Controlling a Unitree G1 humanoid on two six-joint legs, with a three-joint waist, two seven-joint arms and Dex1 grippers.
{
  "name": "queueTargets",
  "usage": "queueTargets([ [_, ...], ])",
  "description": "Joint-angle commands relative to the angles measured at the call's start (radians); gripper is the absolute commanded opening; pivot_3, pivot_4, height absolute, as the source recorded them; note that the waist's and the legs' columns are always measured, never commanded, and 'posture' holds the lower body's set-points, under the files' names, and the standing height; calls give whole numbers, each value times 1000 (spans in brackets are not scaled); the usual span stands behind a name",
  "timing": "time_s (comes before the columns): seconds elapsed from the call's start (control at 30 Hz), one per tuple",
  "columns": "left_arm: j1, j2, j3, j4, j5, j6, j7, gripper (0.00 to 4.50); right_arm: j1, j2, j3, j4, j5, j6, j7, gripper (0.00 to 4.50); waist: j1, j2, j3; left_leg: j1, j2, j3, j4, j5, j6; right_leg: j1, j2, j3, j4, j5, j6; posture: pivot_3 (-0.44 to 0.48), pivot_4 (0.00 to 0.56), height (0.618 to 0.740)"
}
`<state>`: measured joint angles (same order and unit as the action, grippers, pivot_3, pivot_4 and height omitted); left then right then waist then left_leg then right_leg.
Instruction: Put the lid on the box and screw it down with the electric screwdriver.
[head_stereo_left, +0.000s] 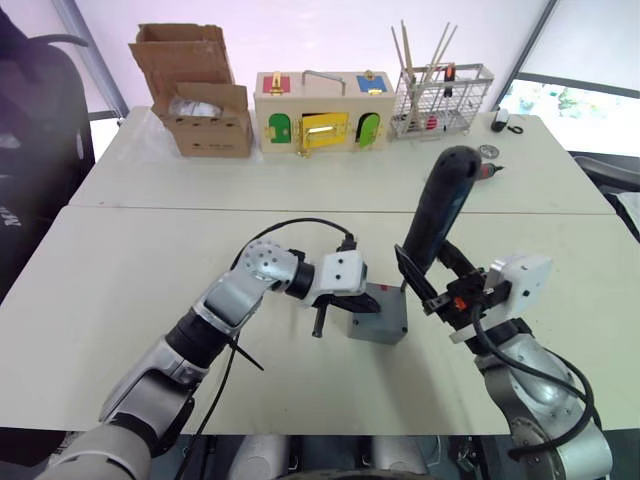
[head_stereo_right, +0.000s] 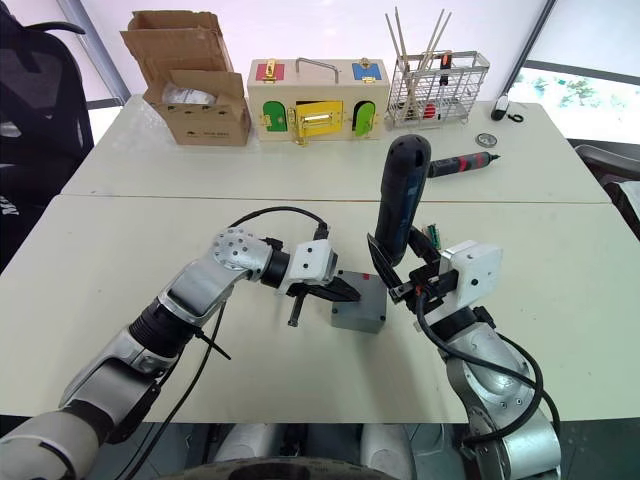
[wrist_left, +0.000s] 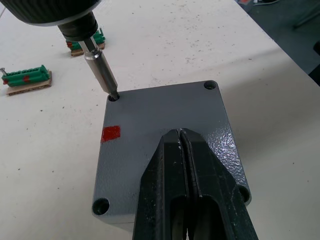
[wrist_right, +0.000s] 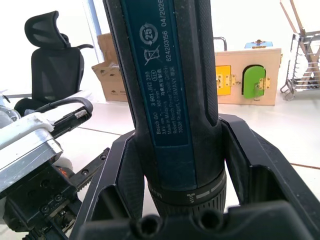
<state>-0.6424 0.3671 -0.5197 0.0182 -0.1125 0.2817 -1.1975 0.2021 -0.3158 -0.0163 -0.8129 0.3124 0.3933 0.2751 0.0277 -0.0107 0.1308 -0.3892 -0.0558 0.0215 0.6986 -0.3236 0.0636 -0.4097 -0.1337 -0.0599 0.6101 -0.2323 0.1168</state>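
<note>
Left wrist view: the closed left pincer (wrist_left: 186, 150) presses the lid (wrist_left: 150, 145) onto the box (head_stereo_left: 380, 318), while the right pincer (head_stereo_left: 425, 288) grips the near-upright electric screwdriver (head_stereo_left: 438, 210), bit in the corner hole.

bare table (head_stereo_left: 150, 300) lies open around the box (head_stereo_left: 385, 318); two green blocks (wrist_left: 27, 80) sit near it.

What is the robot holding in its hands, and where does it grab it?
The right hand grips the electric screwdriver around its lower body, just above the collar. The left hand holds nothing; its shut fingers press on the lid.
</note>
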Motion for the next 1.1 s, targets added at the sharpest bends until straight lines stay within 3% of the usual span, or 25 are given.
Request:
queueTargets([
  [0.03, 9, 18, -35, 33, 45, 13, -7, 0, 78, -1, 53, 99, -15, 44, 9, 1905, 7, 0, 0, 0, 0, 0, 0, 0, 0, 0, 0, 0, 0, 0, 0, 0, 150, 694],
  [1.1, 6, 11, -34, 38, 44, 13, 0, 0, 115, -11, 6, 155, -28, -13, 18, 1905, 15, -1, -1, 0, 0, -2, -1, 0, 0, 1, 0, -1, -1, -3, 0, 0, 150, 694],
])
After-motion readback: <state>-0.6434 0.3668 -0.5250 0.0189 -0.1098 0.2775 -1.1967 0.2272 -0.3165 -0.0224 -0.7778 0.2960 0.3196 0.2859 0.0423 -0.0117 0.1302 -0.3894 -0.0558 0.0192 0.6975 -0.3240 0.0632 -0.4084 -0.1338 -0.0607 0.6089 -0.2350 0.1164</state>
